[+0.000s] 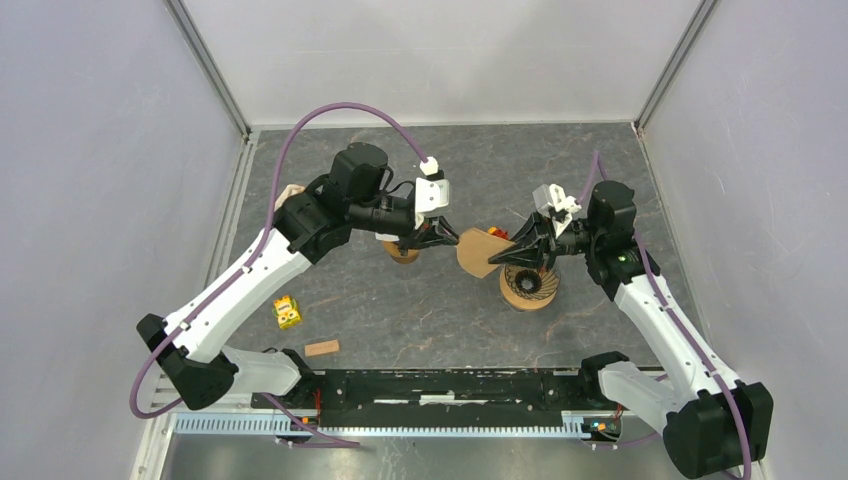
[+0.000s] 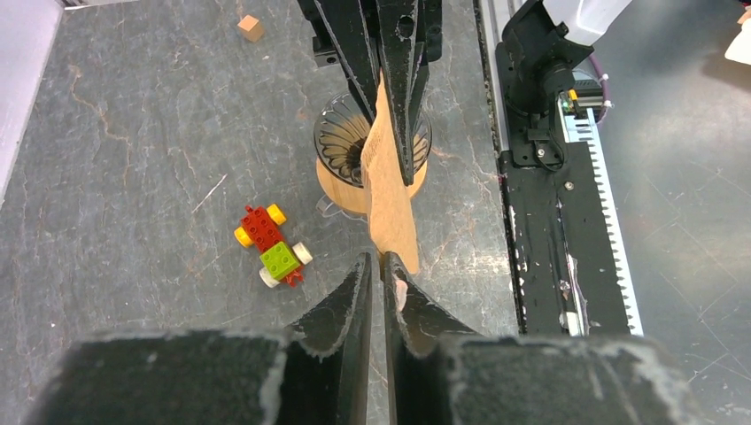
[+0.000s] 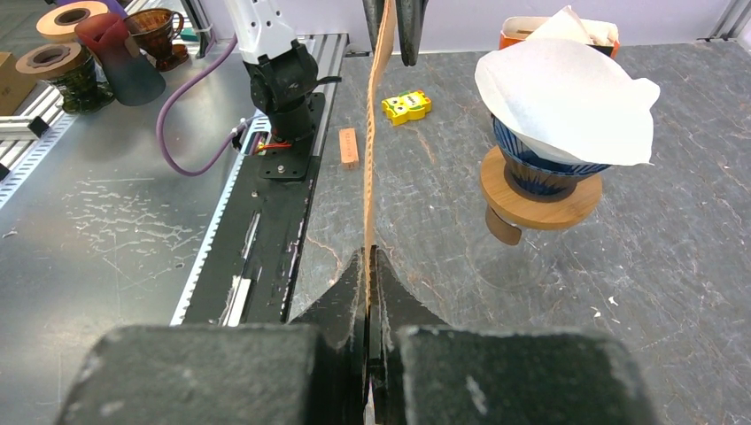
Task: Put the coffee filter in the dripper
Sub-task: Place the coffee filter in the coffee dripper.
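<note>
A brown paper coffee filter (image 1: pixel 480 252) hangs edge-up between my two grippers, above the table. My right gripper (image 1: pixel 503 249) is shut on its right edge; in the right wrist view the filter (image 3: pixel 372 177) runs straight out from the closed tips (image 3: pixel 367 254). My left gripper (image 1: pixel 455 238) pinches the filter's other edge (image 2: pixel 394 212) with just its tips (image 2: pixel 381 258), jaws a thin slit apart. The dark ribbed dripper (image 1: pixel 528 288) on a wooden base stands on the table below the right gripper. It also shows in the left wrist view (image 2: pixel 341 133), with nothing inside it.
A second dripper (image 3: pixel 540 168), blue on a wooden ring, holds a white filter and stands under the left gripper (image 1: pixel 402 252). A toy brick car (image 2: pixel 270 248), a yellow block (image 1: pixel 288 312) and a wooden block (image 1: pixel 321 348) lie on the table. The black base rail (image 1: pixel 440 385) lines the near edge.
</note>
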